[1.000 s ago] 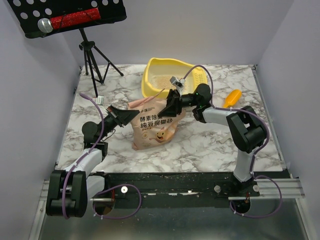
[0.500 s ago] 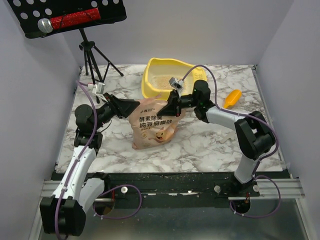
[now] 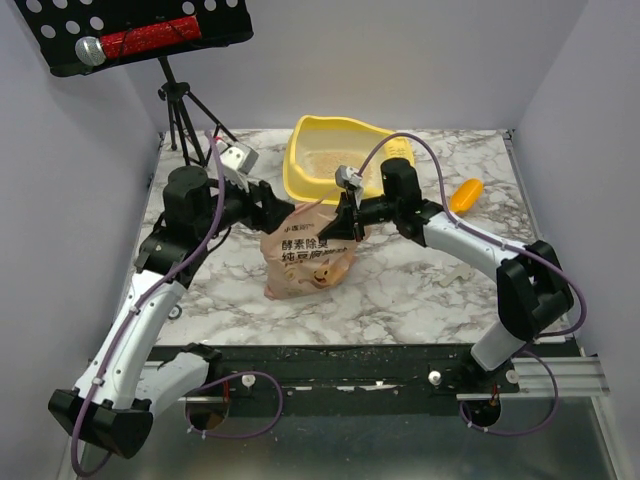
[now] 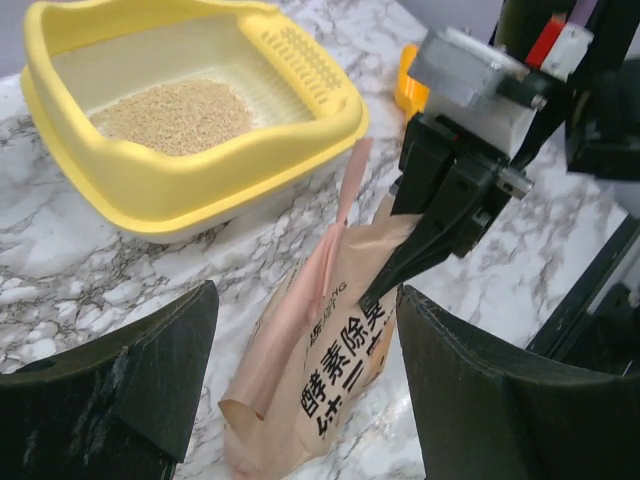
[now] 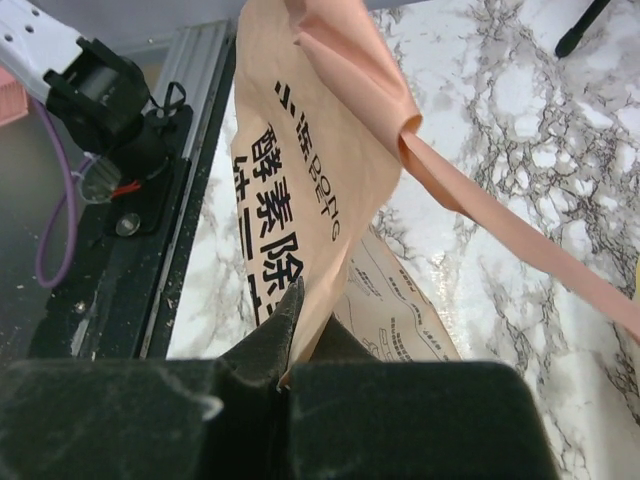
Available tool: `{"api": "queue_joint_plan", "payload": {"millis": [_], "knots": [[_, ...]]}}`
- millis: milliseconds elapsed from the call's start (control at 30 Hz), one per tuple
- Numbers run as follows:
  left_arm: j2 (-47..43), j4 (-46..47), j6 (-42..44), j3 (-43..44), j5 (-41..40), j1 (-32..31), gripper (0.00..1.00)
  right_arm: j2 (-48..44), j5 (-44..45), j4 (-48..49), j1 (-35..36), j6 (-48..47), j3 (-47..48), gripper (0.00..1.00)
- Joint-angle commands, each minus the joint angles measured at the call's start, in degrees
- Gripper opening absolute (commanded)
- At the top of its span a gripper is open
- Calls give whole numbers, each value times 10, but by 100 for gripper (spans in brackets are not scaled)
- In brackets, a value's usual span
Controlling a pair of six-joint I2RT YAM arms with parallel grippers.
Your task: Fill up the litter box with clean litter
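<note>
Litter box (image 4: 180, 190): sitting at the far centre of the marble surface (image 3: 420, 290), holding a shallow patch of clean litter (image 4: 175, 115).
Bag (image 3: 305, 255): standing just near of it.
Right fingers (image 5: 270, 350): closed, pinching the bag's top right corner.
Left fingers (image 4: 130, 380): hovering spread wide either side of the bag's top.
Scoop (image 3: 465, 195): lying far right.

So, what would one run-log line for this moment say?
right gripper: shut on bag top | left gripper: open, near bag | bag: upright | litter box: some litter inside
</note>
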Motion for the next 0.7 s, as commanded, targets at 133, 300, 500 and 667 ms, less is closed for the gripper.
{"api": "queue_joint_plan", "payload": {"millis": [133, 300, 500, 667], "knots": [[53, -95, 188, -5, -21, -56, 82, -43, 30, -120, 11, -101, -11, 1], [66, -95, 207, 4, -7, -56, 85, -52, 25, -121, 17, -113, -20, 0], [119, -125, 226, 24, 78, -57, 85, -60, 18, -129, 21, -126, -19, 0], [114, -112, 229, -5, 66, -78, 77, -63, 28, -128, 21, -128, -18, 0]]}}
